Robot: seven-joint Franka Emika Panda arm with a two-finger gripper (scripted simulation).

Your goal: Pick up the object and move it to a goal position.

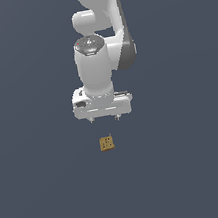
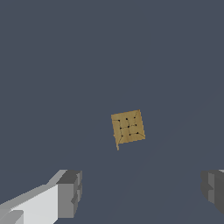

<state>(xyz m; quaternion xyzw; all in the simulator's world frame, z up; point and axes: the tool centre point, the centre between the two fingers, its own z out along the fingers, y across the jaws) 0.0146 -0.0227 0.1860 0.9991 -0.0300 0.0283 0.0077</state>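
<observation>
block: small tan-brown boxy object, lying alone on the dark grey floor; nearest thing to the exterior camera, just in front of and below the arm's hand.
block face: upper face carries a grid of tiny dark dots; in the wrist view its edges sit turned a little off square to the finger line.
block contact: nothing touches it; clear floor shows all round in both views.
gripper: white hand hangs above the block, fingers pointing down, apart from it.
gripper state: jaws spread wide and empty; in the wrist view one grey finger pad shows at each side of the frame with bare floor between.
why spread: judged as a pre-grasp setting, the gap left far wider than the block so the fingers can straddle it on descent.
alignment: wrist view puts the block ahead of the line joining the pads, not between them; a small shift seems needed before going down.
arm: white links rise behind the hand, wrist near vertical, which suits a top-down pick.
goal: no marker visible in either view; position cannot be told.
stage: approach, pick not yet made.
</observation>
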